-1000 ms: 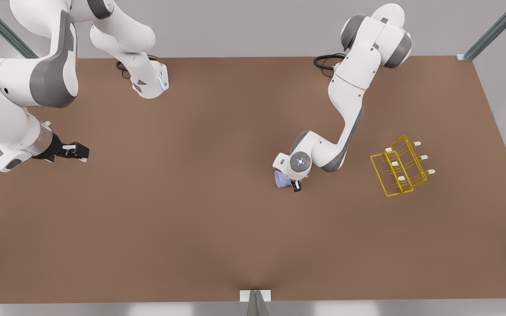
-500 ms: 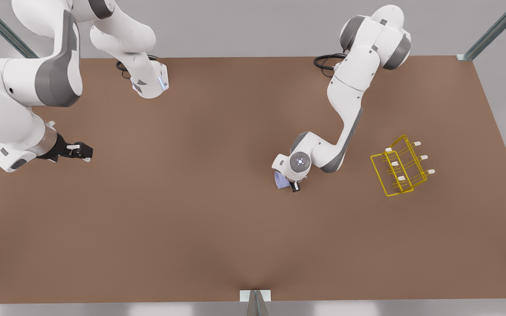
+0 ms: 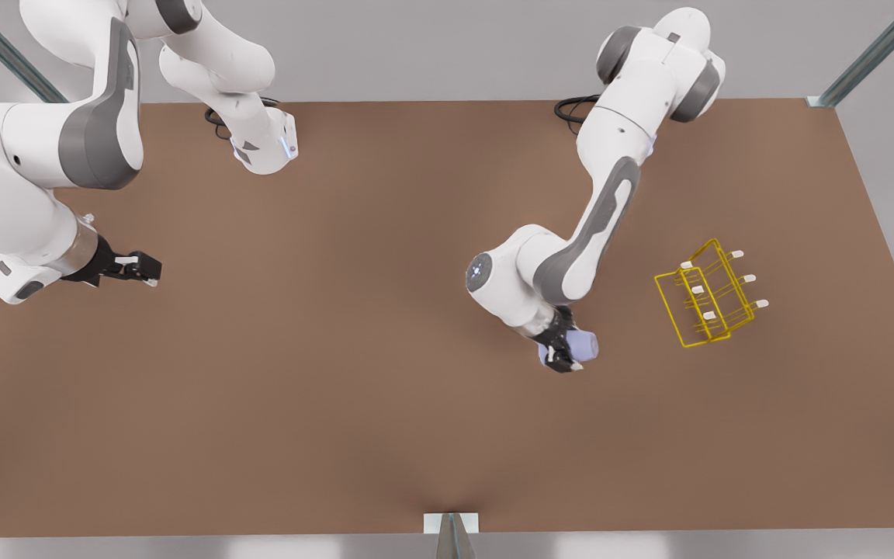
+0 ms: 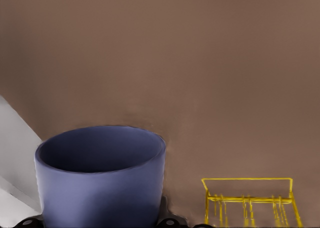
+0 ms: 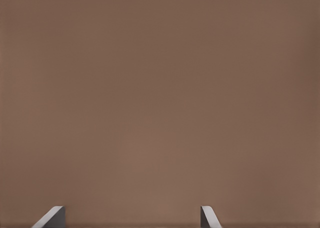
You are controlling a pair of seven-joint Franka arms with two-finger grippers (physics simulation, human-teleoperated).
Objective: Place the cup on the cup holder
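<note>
My left gripper (image 3: 563, 348) is clenched on the cup (image 3: 580, 346), carrying it tipped on its side above the brown table (image 3: 338, 404), with its closed base pointing toward the cup holder (image 3: 707, 293) on the front view's right. In the left wrist view the cup (image 4: 100, 180) sits right at my fingers with its open mouth facing the camera, and the cup holder (image 4: 250, 200) shows beyond it, well apart, frame squared to me. The step in hand is transport to the rack. To do it well, I judge I should hold the grip steady with no re-squeeze, since the cup is tapered and could slide out toward its narrow end. Before closing in I need to swing the wrist so the mouth leads onto a white-capped prong rather than the base. I'd pick an outer prong on the near side so the fingers don't snag neighbouring wires, come in along the prong's axis, and release only once the cup is seated over the cap. The rack is thin wire and looks light, so a side bump would likely shove it. My right gripper (image 3: 133, 268) waits near the front view's left edge, fingers spread, nothing between them; the right wrist view shows its fingertips (image 5: 207, 217) over bare table. Compared with a second ago, the cup is off the spot mid-table and closer to the rack, and my left wrist has rolled over from pointing down. The rack hasn't shifted, and the right arm has barely moved.
</note>
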